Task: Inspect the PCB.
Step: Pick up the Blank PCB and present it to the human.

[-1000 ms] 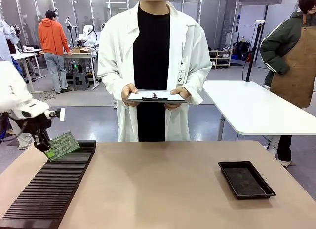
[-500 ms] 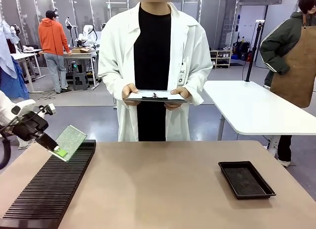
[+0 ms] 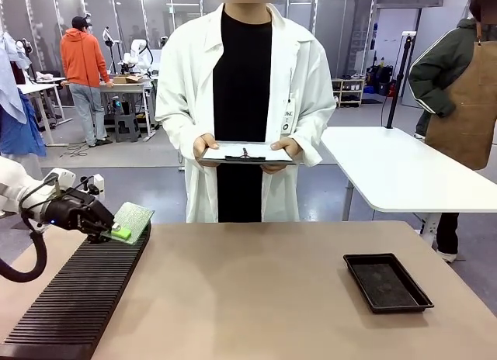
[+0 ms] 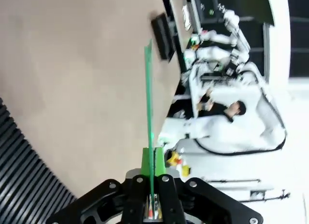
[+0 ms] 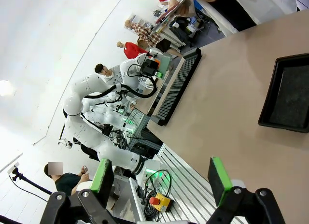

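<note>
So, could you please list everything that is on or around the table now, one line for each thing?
PCB: one, green, held above the rack's far end.
rack: one, black, table's left side.
tray: one, black, table's right side.
clipboard: one, white, beyond the table's far side.
table: one, tan, foreground.
person: one, white coat, far side, holding the clipboard.
left gripper: one, black, shut on the PCB.
right gripper: one, black, open, holding nothing.

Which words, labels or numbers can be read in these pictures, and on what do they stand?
None can be read with certainty.
Badge on the white coat: print too small.
Paper on the clipboard: too blurred.
PCB in the left hand: no legible marking.
</note>
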